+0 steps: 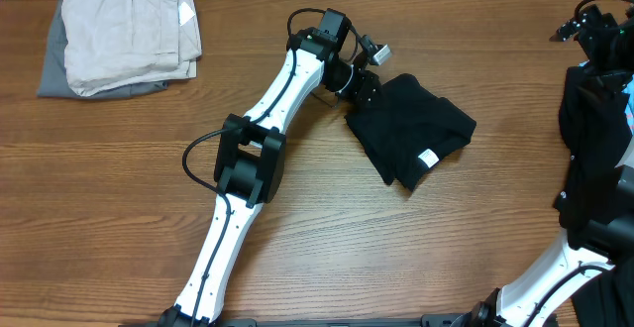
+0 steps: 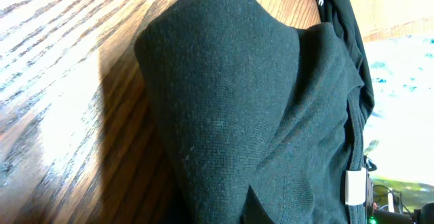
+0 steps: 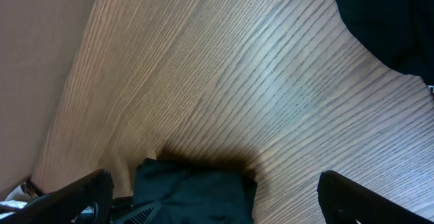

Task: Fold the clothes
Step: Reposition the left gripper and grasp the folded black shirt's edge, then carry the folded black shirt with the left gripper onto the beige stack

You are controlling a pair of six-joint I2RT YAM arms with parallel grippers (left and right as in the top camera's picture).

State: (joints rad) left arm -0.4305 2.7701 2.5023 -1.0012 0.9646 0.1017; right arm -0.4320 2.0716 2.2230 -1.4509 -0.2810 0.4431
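Black T-shirt [image 1: 411, 129] in a compact bundle, white tag [image 1: 428, 158] at its edge

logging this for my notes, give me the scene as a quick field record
black T-shirt: folded, centre right, white tag showing
left gripper: shut on the shirt's upper-left edge
right gripper: open, holding nothing
cream garment: folded, stacked on grey garment, far left corner
black pile: heaped by right arm
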